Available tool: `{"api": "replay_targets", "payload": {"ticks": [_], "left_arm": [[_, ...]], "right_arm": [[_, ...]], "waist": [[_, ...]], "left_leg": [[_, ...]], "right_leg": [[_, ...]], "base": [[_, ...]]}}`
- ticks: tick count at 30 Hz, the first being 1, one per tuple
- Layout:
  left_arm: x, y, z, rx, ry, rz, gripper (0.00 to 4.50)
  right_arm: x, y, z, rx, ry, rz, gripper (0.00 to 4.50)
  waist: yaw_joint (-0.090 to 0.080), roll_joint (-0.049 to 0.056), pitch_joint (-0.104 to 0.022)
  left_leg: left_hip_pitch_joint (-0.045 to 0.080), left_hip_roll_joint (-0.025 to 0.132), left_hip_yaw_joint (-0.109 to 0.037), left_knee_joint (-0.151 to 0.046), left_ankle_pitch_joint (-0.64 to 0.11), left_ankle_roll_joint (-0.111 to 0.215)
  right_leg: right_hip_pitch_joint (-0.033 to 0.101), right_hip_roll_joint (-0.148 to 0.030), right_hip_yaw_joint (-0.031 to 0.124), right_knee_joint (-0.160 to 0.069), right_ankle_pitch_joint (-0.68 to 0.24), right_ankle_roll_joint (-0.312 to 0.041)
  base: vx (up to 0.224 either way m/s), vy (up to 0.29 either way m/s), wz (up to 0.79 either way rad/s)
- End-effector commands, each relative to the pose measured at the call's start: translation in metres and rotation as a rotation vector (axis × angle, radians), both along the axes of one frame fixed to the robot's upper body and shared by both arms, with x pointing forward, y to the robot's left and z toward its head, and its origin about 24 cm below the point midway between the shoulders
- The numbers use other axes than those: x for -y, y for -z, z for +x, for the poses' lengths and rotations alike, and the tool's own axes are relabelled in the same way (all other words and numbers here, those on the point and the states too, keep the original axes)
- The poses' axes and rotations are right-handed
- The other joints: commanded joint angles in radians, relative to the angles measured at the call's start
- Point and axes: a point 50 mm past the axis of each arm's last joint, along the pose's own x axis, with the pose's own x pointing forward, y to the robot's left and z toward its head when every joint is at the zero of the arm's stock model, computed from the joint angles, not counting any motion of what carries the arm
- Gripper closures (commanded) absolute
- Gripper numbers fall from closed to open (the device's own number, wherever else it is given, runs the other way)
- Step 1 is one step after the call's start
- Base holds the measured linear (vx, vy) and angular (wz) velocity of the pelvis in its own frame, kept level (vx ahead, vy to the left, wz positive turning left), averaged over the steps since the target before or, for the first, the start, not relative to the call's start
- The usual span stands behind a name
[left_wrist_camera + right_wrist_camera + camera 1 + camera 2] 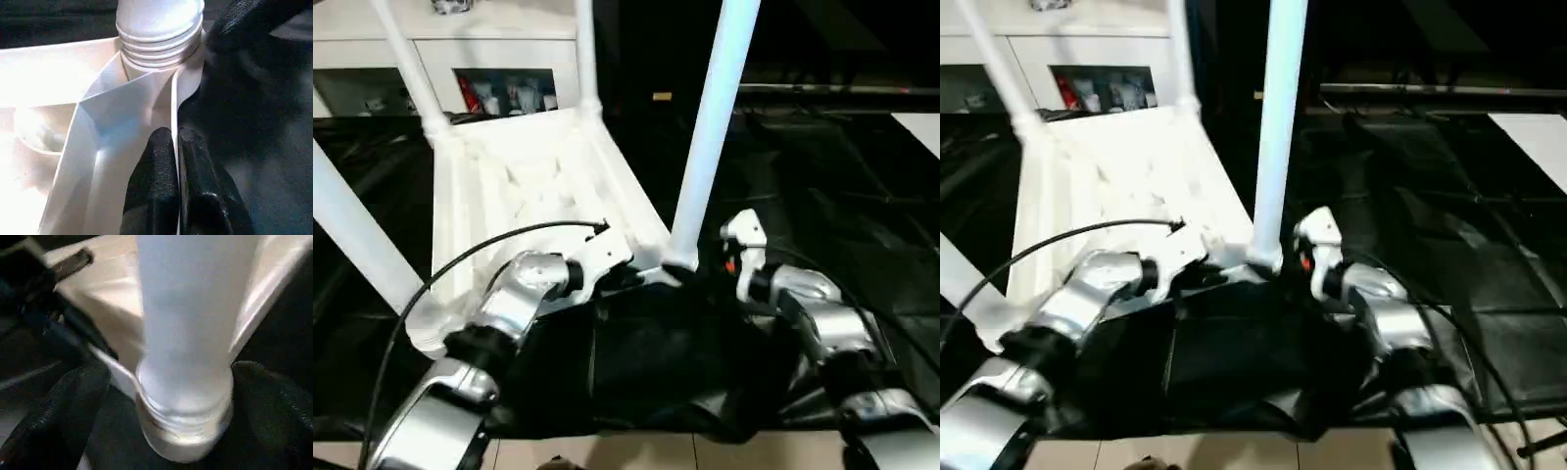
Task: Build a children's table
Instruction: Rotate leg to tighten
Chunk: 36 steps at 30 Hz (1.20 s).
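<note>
The white tabletop [529,176] lies upside down on the black-draped work table, ribbed underside up. Legs stand in its corner sockets: two at the far side [411,69] [585,59], one at the near left [357,235] and one at the near right [715,127]. My left gripper [175,134] is shut on the tabletop's thin rim wall, just beside the near right leg's ridged base [159,44]. My right gripper [171,369] is open around that leg's foot [183,431], one black finger [63,416] on each side of it.
The black cloth [842,176] covers the work table and hangs over its front edge above a pale floor [636,455]. A white shelf unit [504,93] holding small items stands behind. A black cable [460,259] arcs over my left forearm.
</note>
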Motion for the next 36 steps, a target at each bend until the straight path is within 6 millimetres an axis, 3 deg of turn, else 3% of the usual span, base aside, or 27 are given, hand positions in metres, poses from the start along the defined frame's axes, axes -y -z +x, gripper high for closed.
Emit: {"api": "replay_targets", "payload": {"ticks": [1, 8, 10, 13, 26, 30, 33, 36], "left_arm": [[0.006, -0.001, -0.005, -0.01, 0.038, -0.062, 4.5], [0.003, -0.002, -0.008, -0.017, 0.056, -0.066, 4.5], [0.003, -0.002, -0.01, -0.021, 0.061, -0.066, 4.5], [0.003, -0.001, -0.011, -0.024, 0.064, -0.062, 4.5], [0.002, 0.0, -0.012, -0.038, 0.068, -0.053, 4.5], [0.002, 0.0, -0.012, -0.046, 0.067, -0.053, 4.5], [0.0, 0.002, -0.009, -0.053, 0.024, -0.048, 4.5], [0.002, 0.006, 0.001, -0.042, -0.086, -0.03, 4.5]], "right_arm": [[-0.003, -0.003, -0.003, 0.003, -0.059, -0.004, 0.02], [-0.009, -0.002, -0.001, 0.013, -0.047, -0.018, 0.02], [-0.013, 0.0, -0.002, 0.006, -0.052, -0.001, 0.37], [-0.014, 0.0, -0.001, 0.003, -0.052, 0.007, 0.42], [-0.015, 0.004, -0.002, 0.0, -0.038, 0.006, 1.57], [-0.017, 0.006, -0.003, -0.005, -0.036, 0.013, 1.73], [-0.019, 0.012, 0.0, -0.024, 0.042, 0.021, 1.76], [-0.02, 0.025, 0.006, -0.067, 0.208, -0.005, 1.77]], "waist": [[0.003, -0.013, -0.055], [0.006, -0.015, -0.057], [0.006, -0.018, -0.057], [0.007, -0.015, -0.059], [0.007, -0.013, -0.059], [0.007, -0.013, -0.06], [0.006, -0.011, -0.059], [-0.004, -0.013, -0.055]], "left_leg": [[0.014, 0.063, -0.017, -0.063, -0.137, 0.09], [0.016, 0.063, -0.018, -0.064, -0.12, 0.089], [0.015, 0.063, -0.017, -0.063, -0.117, 0.091], [0.015, 0.063, -0.018, -0.061, -0.105, 0.094], [0.016, 0.062, -0.017, -0.06, -0.105, 0.093], [0.016, 0.062, -0.017, -0.059, -0.098, 0.097], [0.017, 0.062, -0.017, -0.06, -0.105, 0.093], [0.02, 0.059, -0.018, -0.065, -0.141, 0.069]], "right_leg": [[0.041, -0.092, 0.049, -0.077, -0.052, -0.235], [0.04, -0.094, 0.048, -0.073, -0.039, -0.242], [0.041, -0.095, 0.048, -0.073, -0.03, -0.241], [0.042, -0.094, 0.048, -0.07, -0.014, -0.241], [0.043, -0.092, 0.047, -0.068, 0.005, -0.243], [0.043, -0.091, 0.047, -0.065, 0.021, -0.247], [0.041, -0.092, 0.047, -0.067, 0.012, -0.25], [0.04, -0.092, 0.048, -0.075, -0.055, -0.247]], "base": [[0.0, 0.0, 0.0], [0.0, 0.0, 0.0], [0.0, 0.0, 0.0], [0.0, 0.0, 0.0], [0.0, 0.0, 0.0], [0.0, 0.0, 0.0], [0.0, 0.0, 0.0], [0.0, 0.0, 0.0]]}}
